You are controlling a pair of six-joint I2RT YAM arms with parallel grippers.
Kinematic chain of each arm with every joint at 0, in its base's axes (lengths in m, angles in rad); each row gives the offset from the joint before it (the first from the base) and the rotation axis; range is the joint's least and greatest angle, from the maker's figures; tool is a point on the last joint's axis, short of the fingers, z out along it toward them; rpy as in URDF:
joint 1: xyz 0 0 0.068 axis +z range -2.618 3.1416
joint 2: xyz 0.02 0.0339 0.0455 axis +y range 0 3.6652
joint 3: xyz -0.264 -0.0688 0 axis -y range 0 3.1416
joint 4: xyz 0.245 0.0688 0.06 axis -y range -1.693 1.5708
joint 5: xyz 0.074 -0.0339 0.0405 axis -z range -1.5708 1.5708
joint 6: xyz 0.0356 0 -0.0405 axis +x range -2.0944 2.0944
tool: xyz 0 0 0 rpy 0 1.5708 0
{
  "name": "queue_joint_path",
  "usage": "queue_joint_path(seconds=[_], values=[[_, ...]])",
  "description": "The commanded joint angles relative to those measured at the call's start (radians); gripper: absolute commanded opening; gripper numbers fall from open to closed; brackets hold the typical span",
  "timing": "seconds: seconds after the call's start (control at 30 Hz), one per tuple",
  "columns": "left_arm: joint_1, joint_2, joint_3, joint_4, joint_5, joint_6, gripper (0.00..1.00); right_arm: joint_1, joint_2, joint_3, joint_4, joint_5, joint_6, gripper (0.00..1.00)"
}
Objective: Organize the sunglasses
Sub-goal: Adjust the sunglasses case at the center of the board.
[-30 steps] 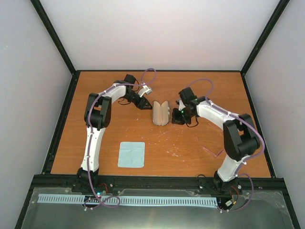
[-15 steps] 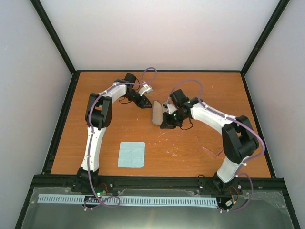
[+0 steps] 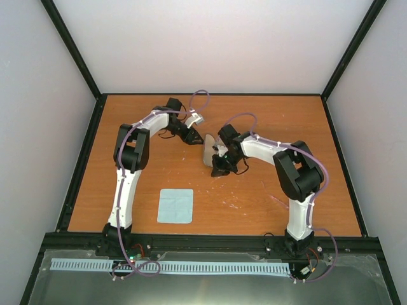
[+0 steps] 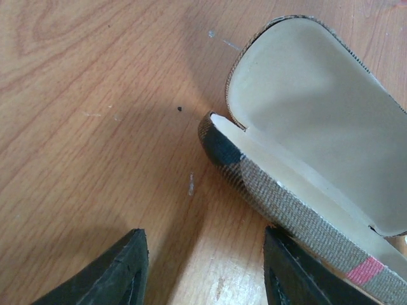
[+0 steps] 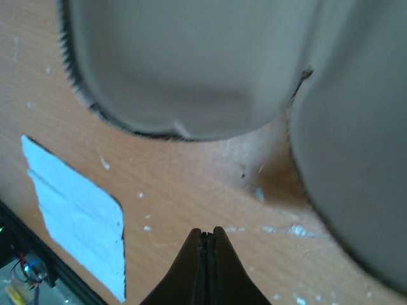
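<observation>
With my right jaws pressed shut over the open glasses case (image 4: 299,114) and my left jaws spread just beside it, I judge the faint pink sunglasses (image 3: 278,202), lying well apart on the counter (image 3: 254,121) by my right arm (image 3: 299,176), need a gentle pinch, with the blue cloth (image 3: 175,205) nowhere in the way.

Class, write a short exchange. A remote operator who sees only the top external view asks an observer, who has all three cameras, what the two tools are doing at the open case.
Operator: From above I can't tell. Is the left tool gripping the case?
Observer: No. The left wrist view shows the left tool open, with the case lying ahead of its fingertips, not between them.
Operator: And the right tool?
Observer: In the right wrist view the right tool is shut, fingertips pressed together with nothing between them.
</observation>
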Motion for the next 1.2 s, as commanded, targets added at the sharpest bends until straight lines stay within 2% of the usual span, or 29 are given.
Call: queue_joint_path(seconds=[0.0, 0.13, 0.5, 1.03, 1.17], values=[[-0.007, -0.021, -0.031, -0.005, -0.039, 0.005, 0.53, -0.003, 0.046, 0.044, 0.019, 0.059, 0.006, 0.03], [-0.007, -0.046, -0.072, 0.016, -0.068, 0.011, 0.57, -0.015, 0.081, 0.065, 0.001, 0.096, 0.008, 0.03], [0.025, -0.067, -0.117, 0.036, -0.083, 0.002, 0.61, -0.116, 0.069, 0.053, -0.002, 0.218, 0.02, 0.03], [0.03, -0.04, -0.078, 0.053, -0.062, -0.034, 0.63, -0.235, 0.171, 0.241, -0.092, 0.335, -0.089, 0.03], [0.031, -0.046, -0.077, 0.043, -0.094, -0.023, 0.63, -0.249, 0.207, 0.292, -0.114, 0.367, -0.105, 0.03]])
